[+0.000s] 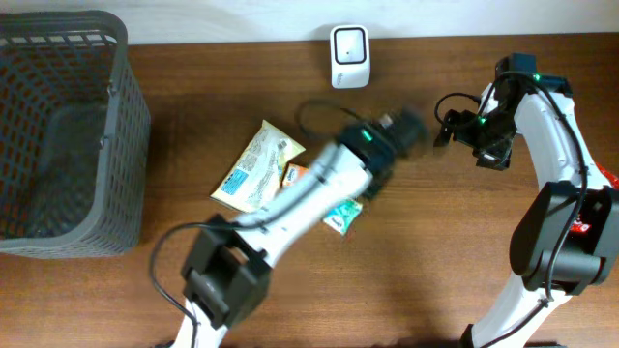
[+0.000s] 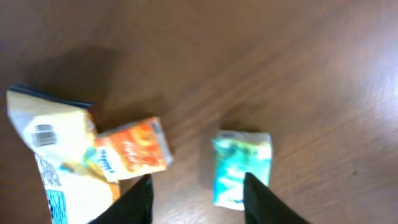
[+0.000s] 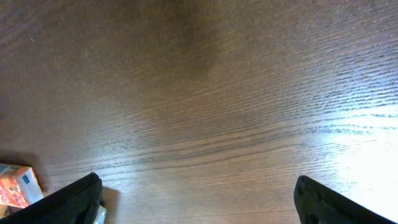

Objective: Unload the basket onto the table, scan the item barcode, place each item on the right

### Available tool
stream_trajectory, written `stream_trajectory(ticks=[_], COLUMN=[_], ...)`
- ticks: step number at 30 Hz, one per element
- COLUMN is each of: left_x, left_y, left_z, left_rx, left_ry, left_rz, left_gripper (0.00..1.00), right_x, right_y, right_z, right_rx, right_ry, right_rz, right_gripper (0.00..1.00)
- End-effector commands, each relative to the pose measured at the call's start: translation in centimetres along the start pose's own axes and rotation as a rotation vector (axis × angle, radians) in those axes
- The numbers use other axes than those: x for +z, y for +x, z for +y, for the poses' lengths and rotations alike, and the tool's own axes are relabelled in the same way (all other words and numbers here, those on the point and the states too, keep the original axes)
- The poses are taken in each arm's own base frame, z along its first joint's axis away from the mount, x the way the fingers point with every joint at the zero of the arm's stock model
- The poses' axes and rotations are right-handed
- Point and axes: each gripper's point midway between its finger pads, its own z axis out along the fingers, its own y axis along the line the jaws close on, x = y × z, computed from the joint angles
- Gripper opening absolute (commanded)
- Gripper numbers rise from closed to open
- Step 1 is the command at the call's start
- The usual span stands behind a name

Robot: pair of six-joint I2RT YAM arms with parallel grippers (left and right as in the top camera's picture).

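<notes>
Three packets lie mid-table: a yellow-white one (image 1: 254, 166) with a barcode (image 2: 42, 134), a small orange one (image 1: 296, 176) (image 2: 130, 149) and a teal one (image 1: 340, 215) (image 2: 242, 165). The white scanner (image 1: 348, 56) stands at the far edge. My left gripper (image 2: 196, 180) hangs over the packets, part open; the teal packet lies below, partly between its fingers and partly under the right finger (image 2: 261, 202). In the overhead view the left gripper (image 1: 411, 124) is blurred. My right gripper (image 1: 447, 124) (image 3: 198, 180) is wide open over bare table, holding nothing.
A dark grey mesh basket (image 1: 114, 145) fills the left end of the table. A black cable (image 1: 314, 106) loops near the scanner. The orange packet's corner (image 3: 15, 183) shows at the lower left of the right wrist view.
</notes>
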Motion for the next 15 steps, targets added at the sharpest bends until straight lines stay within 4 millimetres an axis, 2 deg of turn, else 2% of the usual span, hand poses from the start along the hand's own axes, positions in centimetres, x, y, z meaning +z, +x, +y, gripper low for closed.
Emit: stream_trajectory(ticks=[1, 3, 6, 10, 15], left_x=[-0.2, 0.2, 1.0, 3.6, 5.6], left_y=[0.9, 2.0, 3.8, 6.1, 7.6], left_z=[1.5, 1.2, -0.3, -1.6, -2.5], left_rx=[-0.145, -0.173, -0.175, -0.194, -0.191], left_ry=[0.290, 0.443, 0.696, 0.736, 0.736], left_rz=[0.078, 0.140, 0.208, 0.289, 0.311], left_gripper=[0.53, 0.49, 0.46, 0.47, 0.49], right_x=[0.0, 0.0, 0.0, 0.0, 0.0], right_y=[0.0, 0.0, 0.0, 0.0, 0.0], right_z=[0.2, 0.2, 0.2, 0.2, 0.2], right_rx=[0.004, 0.004, 0.004, 0.004, 0.004], right_ry=[-0.005, -0.005, -0.005, -0.005, -0.005], right_rz=[0.001, 0.001, 0.001, 0.001, 0.001], right_gripper=[0.98, 0.98, 0.98, 0.98, 0.98])
